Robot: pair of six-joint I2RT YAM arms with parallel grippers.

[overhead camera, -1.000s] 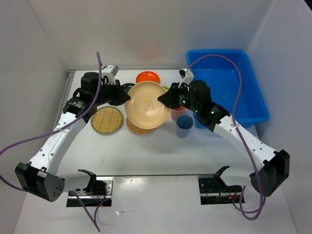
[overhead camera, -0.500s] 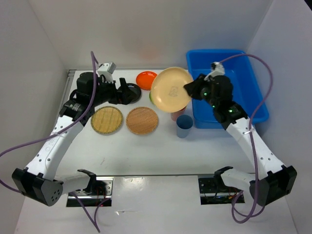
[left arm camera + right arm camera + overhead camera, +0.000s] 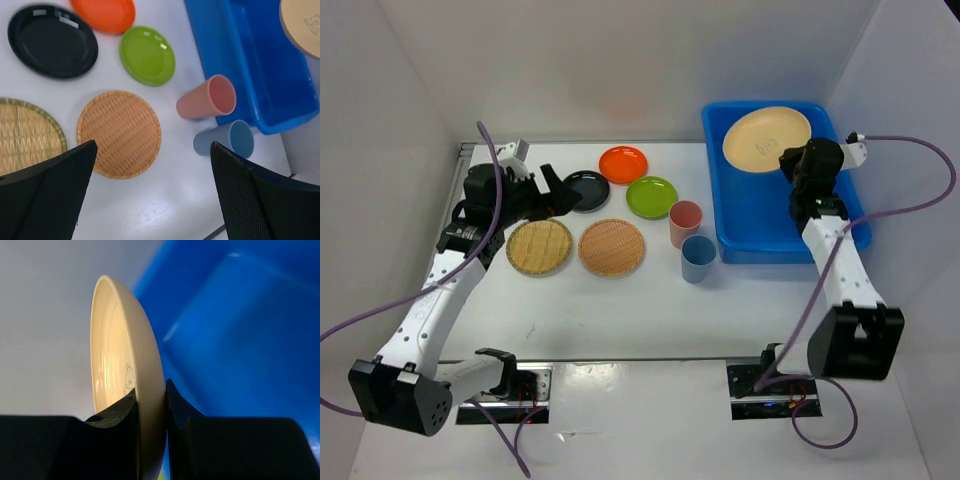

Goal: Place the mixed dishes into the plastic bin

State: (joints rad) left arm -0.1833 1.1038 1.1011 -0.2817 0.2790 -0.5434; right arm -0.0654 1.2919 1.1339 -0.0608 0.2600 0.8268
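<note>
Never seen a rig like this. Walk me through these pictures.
Two robot arms are bolted to a table. One picture looks down from above; the other two come from cameras on the wrists. The right gripper is clamped on a tan plate over the blue bin. The left gripper is open and empty. On the table lie a black plate, an orange plate, a green plate, two woven trays, a pink cup and a blue cup.

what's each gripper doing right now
Left gripper: open, holding nothing.
Right gripper: shut on the tan plate, over the blue bin.
</note>
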